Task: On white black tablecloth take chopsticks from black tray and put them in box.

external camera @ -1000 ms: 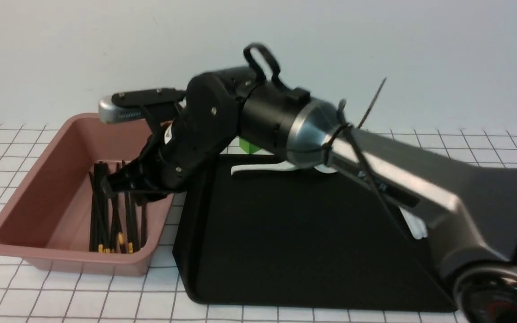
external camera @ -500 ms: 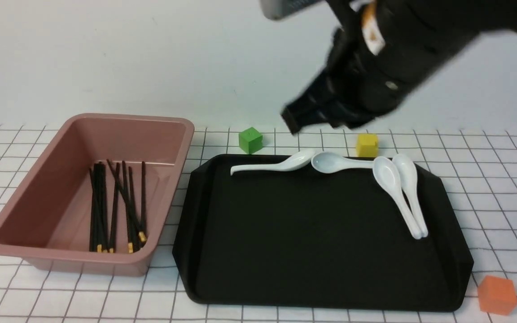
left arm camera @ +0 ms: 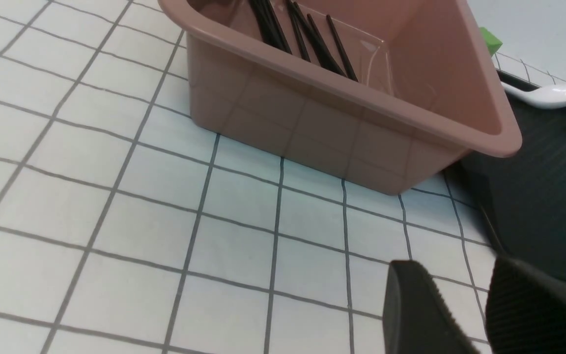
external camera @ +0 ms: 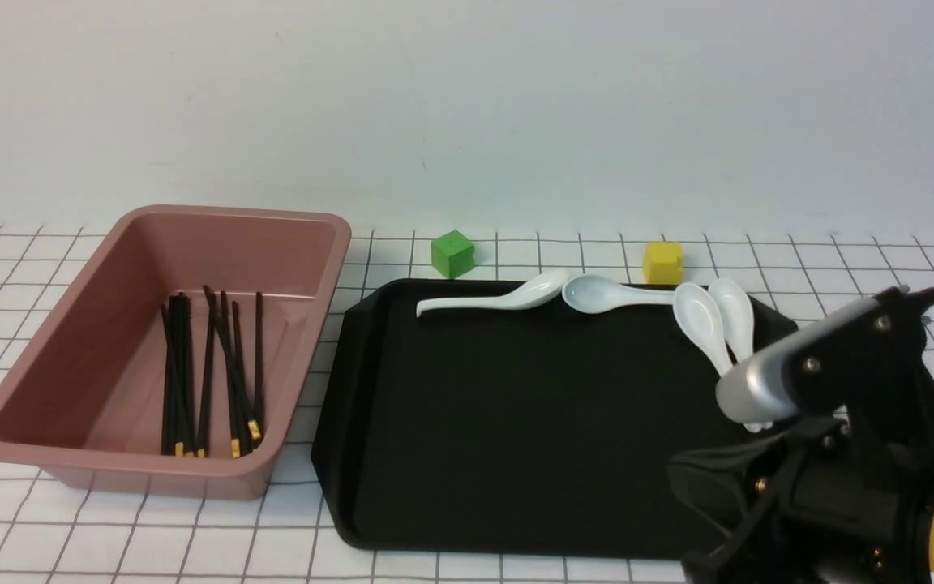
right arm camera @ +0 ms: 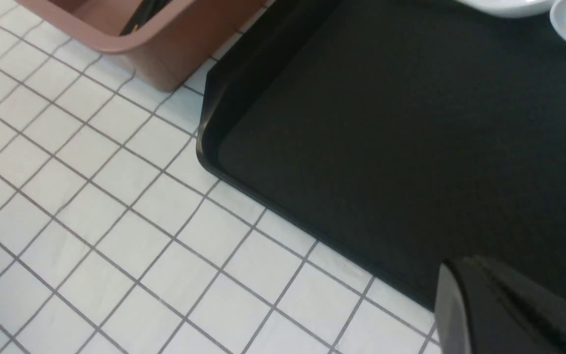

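Observation:
Several black chopsticks (external camera: 207,373) with gold bands lie in the pink box (external camera: 134,470) at the left of the checked tablecloth (external camera: 110,535). They also show in the left wrist view (left arm camera: 307,34). The black tray (external camera: 532,422) beside the box holds only white spoons; no chopsticks show on it. My right gripper (external camera: 690,478) is shut and empty, high over the tray's front right corner (right arm camera: 465,268). My left gripper (left arm camera: 457,275) is open and empty over the cloth in front of the box (left arm camera: 352,128); it is out of the front view.
Several white spoons (external camera: 710,324) lie along the tray's far edge and right side. A green cube (external camera: 452,253) and a yellow cube (external camera: 662,262) stand on the cloth behind the tray. My right arm covers the tray's front right corner.
My right arm has left the box, swung up and to the right, and come down at the front right. The chopsticks it carried now lie in the box.

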